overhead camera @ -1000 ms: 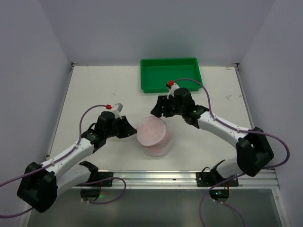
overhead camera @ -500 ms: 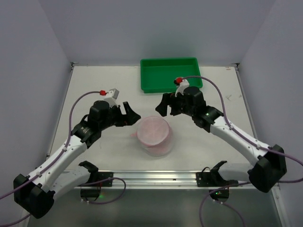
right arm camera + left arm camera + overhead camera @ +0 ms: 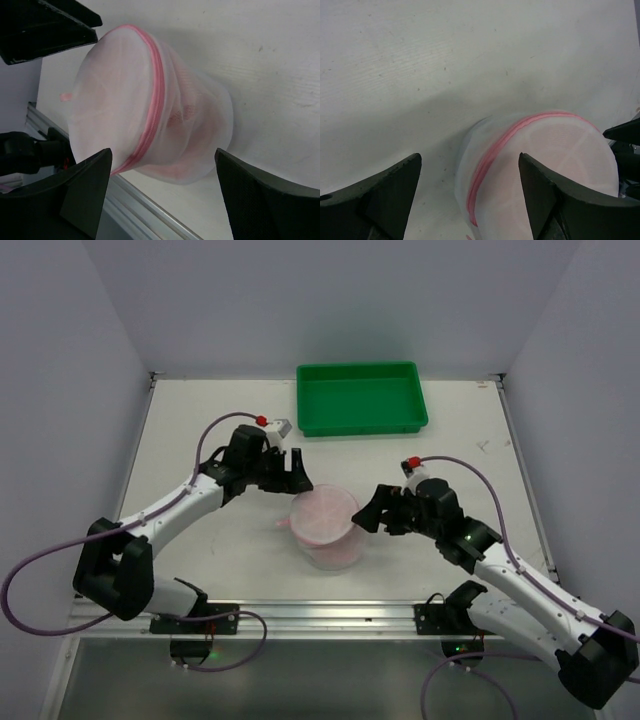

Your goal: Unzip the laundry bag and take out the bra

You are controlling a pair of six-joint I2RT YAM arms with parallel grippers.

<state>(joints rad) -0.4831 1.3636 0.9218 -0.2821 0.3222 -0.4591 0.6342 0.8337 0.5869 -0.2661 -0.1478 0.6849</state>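
Observation:
The laundry bag, a white mesh drum with pink zipper trim, stands near the table's front middle. Its zipper runs shut along the rim where I can see it, and a small pink tab sticks out on its left. Pinkish fabric shows dimly through the mesh; the bra is otherwise hidden inside. My left gripper hovers open just behind and left of the bag, holding nothing. On the bag's right, my right gripper is open and faces its side without touching.
A green tray sits at the back of the table. The metal rail of the front edge runs just below the bag. White walls stand on the left, right and far sides.
The left gripper has opened from nearly shut; the right, already open, has opened wider. The left arm has moved behind the bag's left; the right arm has swung from behind it to its near right.

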